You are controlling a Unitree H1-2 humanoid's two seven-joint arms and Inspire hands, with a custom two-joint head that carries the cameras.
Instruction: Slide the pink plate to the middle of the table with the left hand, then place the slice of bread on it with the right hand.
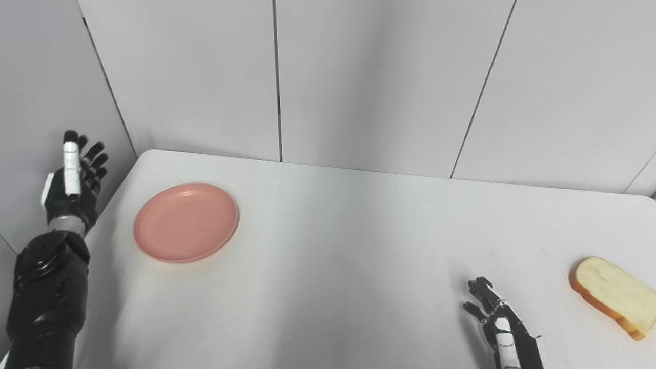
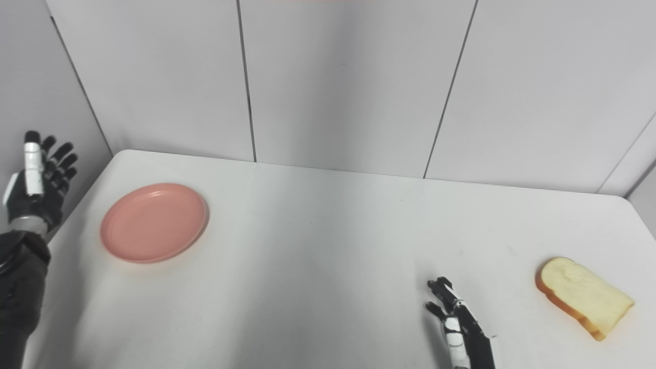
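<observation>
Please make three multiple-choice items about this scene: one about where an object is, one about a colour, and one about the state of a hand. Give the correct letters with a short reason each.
1. Where does the slice of bread lie?
A. On the plate
B. On the table near its right edge
C. In the left hand

2. What colour is the plate?
A. Blue
B. Green
C. Pink

3. What is the state of the left hand?
A. Open, raised beside the table's left edge
B. Shut on the plate
C. Shut on the bread

Answers:
1 B: the slice of bread rests on the white table far right, apart from the right hand.
2 C: the plate is plainly pink and holds nothing.
3 A: the left hand has its fingers spread, holding nothing.
</observation>
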